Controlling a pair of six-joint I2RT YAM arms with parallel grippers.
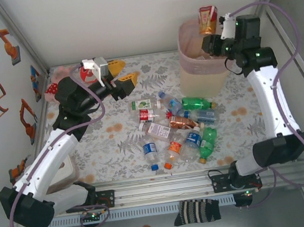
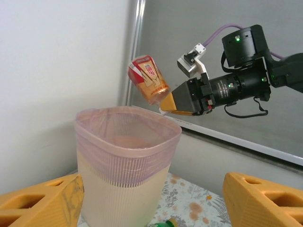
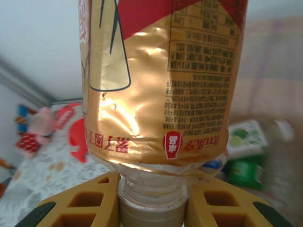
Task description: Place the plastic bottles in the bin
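Our right hand [image 1: 211, 32] grips a gold and red bottle [image 1: 207, 18] by its neck, turned neck down, just above the bin [image 1: 201, 79]. Our left hand [image 1: 123, 72] stands wide and empty over the bench [image 1: 102, 139]. About a dozen bottles [image 1: 178, 124] lie there in a heap, so we judge that most of the work is left.

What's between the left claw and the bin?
Nothing. In the top view the flowered cloth between the left claw and the bin is bare; the bottles lie nearer the arms.
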